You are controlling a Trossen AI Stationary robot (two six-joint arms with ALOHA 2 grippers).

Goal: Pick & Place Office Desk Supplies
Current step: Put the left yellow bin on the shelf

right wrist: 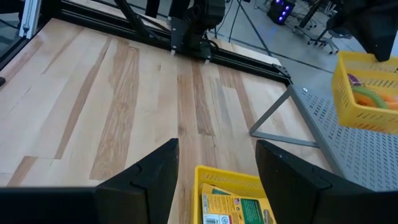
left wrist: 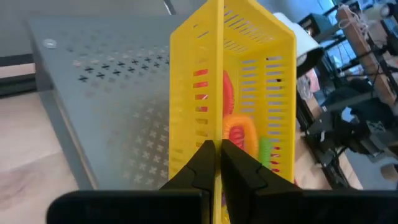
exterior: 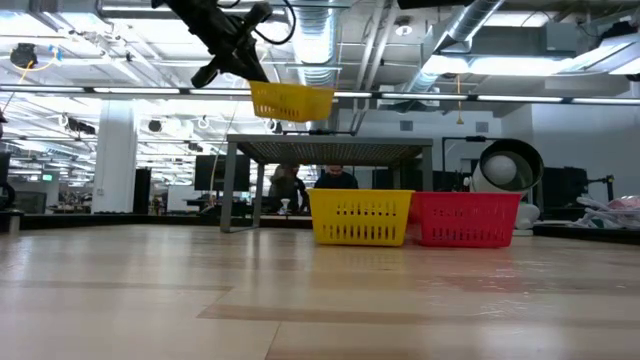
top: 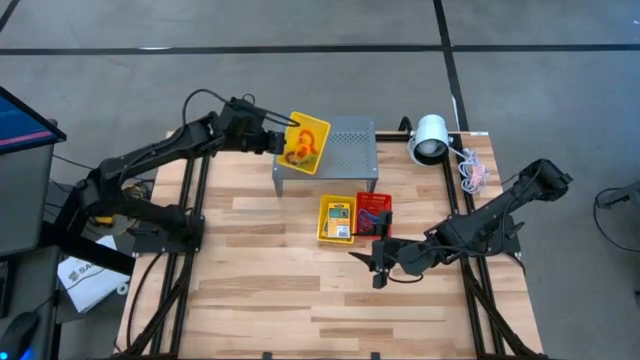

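Note:
My left gripper [top: 278,143] is shut on a small yellow mesh basket [top: 305,145] and holds it in the air over the left end of the grey perforated metal box [top: 340,150]. Orange, red and green band loops [left wrist: 239,134] lie inside this basket. My right gripper [top: 375,262] is open, high over the table near a second yellow basket [top: 337,218]. That basket stands on the table and holds yellow-and-green card boxes [right wrist: 233,208]. A red basket [top: 374,213] stands beside it. My left gripper pinches the upper edge of the yellow basket's side wall [left wrist: 216,134] between its two fingers, one finger inside the basket and one outside. The fingers come from the table's left. The basket [exterior: 290,100] is lifted clear, above the grey box's top.
A white round lamp [top: 430,138] and a pinkish cable bundle [top: 475,172] sit at the table's far right corner. The grey box stands on legs, with open space beneath it [exterior: 330,185]. Bare wood shows across the table's near half [top: 300,310].

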